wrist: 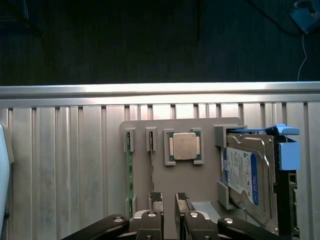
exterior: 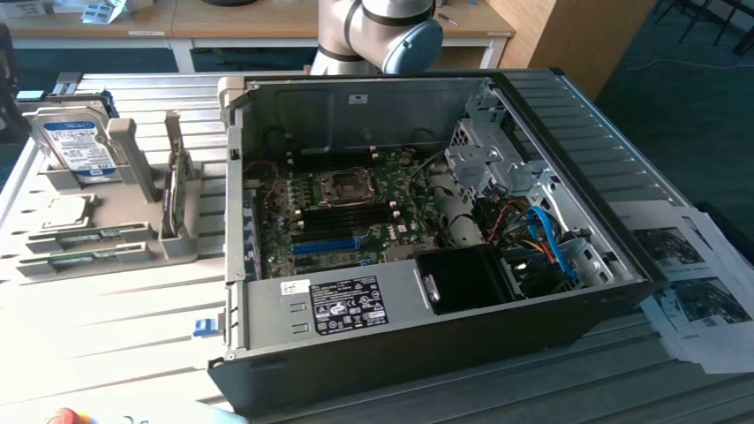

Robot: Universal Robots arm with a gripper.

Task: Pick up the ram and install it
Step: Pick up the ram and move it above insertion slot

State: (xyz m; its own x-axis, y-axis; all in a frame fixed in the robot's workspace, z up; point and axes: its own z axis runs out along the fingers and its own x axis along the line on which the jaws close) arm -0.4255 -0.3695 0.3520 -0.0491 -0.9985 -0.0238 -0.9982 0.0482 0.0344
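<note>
Pick-up step, I reckon. The claw (wrist: 168, 199) is partly open and empty, hovering over the grey holder (wrist: 195, 180) on the desk. The ram (wrist: 129, 175) sits on edge in one of the holder's slots, not between the jaws yet. A clean grab calls for centring them over that thin edge.

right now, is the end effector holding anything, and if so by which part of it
Nothing is held. The end effector is open and empty above the grey holder, where the ram sits in its slot.
</note>
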